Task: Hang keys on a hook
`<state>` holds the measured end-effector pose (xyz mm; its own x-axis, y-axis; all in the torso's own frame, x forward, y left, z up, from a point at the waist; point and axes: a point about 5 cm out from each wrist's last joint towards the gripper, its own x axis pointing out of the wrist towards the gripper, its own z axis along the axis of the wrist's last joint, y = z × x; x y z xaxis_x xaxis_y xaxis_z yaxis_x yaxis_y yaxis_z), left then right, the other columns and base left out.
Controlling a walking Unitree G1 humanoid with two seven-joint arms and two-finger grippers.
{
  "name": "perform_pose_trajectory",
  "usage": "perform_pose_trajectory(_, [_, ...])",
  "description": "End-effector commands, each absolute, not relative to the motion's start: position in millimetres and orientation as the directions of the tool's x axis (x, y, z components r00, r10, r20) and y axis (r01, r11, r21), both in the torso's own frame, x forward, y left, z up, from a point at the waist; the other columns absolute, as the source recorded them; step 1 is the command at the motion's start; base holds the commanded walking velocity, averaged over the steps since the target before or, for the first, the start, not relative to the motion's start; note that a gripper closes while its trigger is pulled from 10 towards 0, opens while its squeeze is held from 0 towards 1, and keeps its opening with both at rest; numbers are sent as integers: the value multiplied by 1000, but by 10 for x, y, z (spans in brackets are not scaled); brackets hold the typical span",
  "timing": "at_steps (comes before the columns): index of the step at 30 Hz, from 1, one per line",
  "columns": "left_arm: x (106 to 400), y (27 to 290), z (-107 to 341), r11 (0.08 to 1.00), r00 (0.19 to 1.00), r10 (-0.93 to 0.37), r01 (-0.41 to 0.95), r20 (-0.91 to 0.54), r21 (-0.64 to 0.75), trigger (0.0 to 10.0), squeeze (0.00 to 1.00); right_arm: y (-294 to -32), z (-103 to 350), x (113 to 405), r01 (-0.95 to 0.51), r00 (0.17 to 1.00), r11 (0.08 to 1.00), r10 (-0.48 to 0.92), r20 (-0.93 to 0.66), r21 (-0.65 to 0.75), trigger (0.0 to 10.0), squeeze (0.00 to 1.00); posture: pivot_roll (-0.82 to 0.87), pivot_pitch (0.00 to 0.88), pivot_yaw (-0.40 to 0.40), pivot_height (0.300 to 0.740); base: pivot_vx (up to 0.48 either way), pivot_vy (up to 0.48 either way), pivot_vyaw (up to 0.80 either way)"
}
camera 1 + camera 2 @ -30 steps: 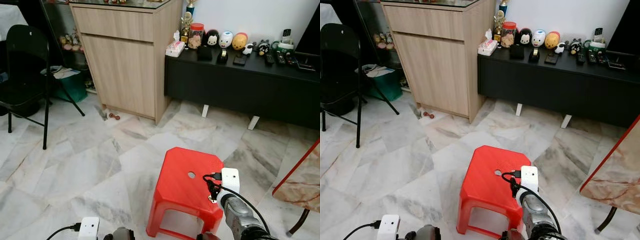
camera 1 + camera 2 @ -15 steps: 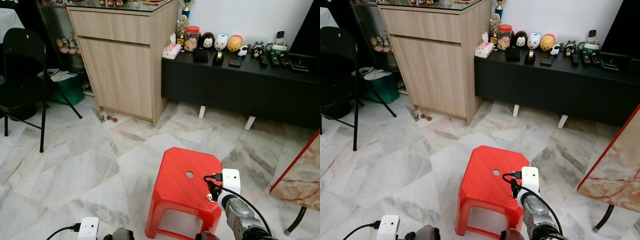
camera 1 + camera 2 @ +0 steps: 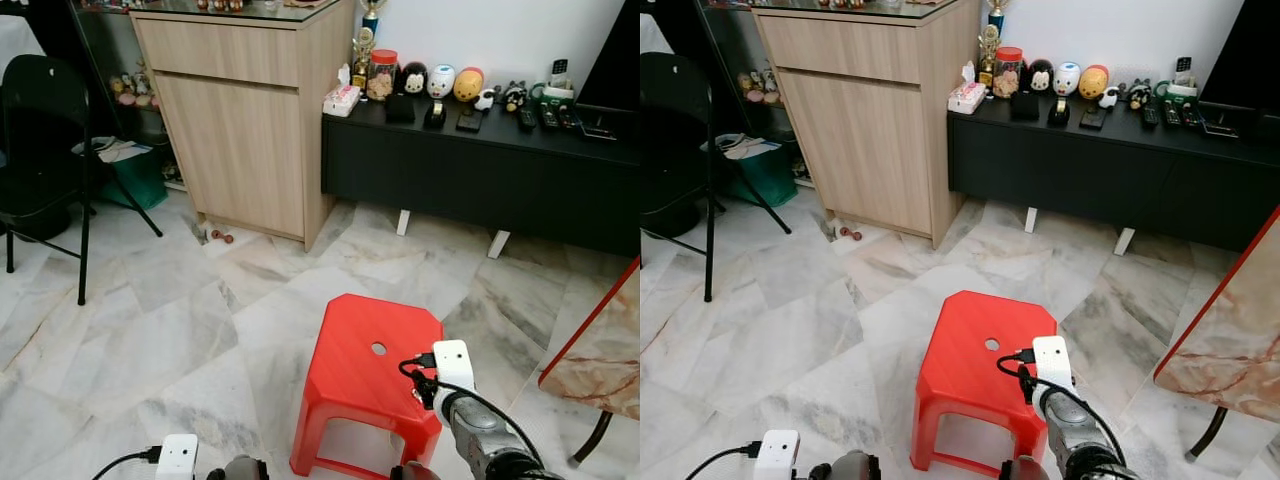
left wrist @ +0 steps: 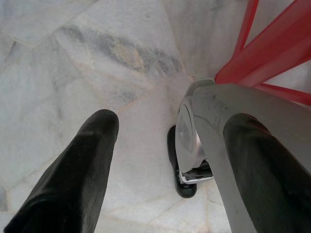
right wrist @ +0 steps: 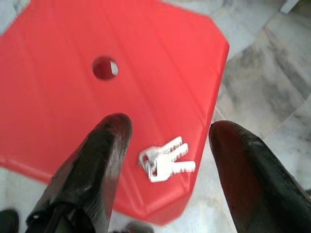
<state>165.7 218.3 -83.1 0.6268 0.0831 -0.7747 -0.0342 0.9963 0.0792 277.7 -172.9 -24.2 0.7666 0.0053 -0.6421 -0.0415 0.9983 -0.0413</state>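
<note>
My left gripper [image 4: 160,160] hangs low over the marble floor [image 4: 73,63] beside a stool leg, fingers spread wide, holding nothing. My right gripper [image 5: 167,160] is poised above the red stool [image 5: 73,111], fingers [image 5: 104,150] well apart and empty. The keys [image 5: 165,159] lie flat on the stool seat near its edge, between my fingertips as seen from the right wrist, untouched. Farther off stand a wooden cabinet [image 3: 245,110] and a black console [image 3: 480,160].

Marble floor [image 3: 150,330], wooden cabinet [image 3: 245,120]
</note>
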Motion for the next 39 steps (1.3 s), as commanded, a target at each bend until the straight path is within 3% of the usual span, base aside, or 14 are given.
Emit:
perform_pose_trajectory(1, [1394,2072,-968,998,542,40,23,-839,63,10000,0,-1728,-98,2926,6,818,1000,2,-575,11,10000,0,85,38,-53,634,0,0,0])
perform_pose_trajectory(8, [1287,2091,-988,997,550,43,25,-834,67,10000,0,-1567,-122,2895,-12,834,998,48,-549,68,10000,0,96,91,-70,634,0,0,0])
perform_pose_trajectory(16, [1194,2047,-999,998,581,27,23,-813,50,10000,0,-1645,-141,2844,37,855,996,13,-518,86,10000,0,91,148,-70,634,0,0,0])
perform_pose_trajectory(29, [1253,2041,-979,999,600,42,-3,-799,50,10000,0,-1635,-197,2760,39,859,995,14,-512,94,10000,0,87,120,-75,634,0,0,0])
perform_pose_trajectory(39, [1376,2047,-936,999,624,41,0,-780,52,10000,0,-1652,-198,2757,56,860,994,0,-511,95,10000,0,84,94,-65,634,0,375,0])
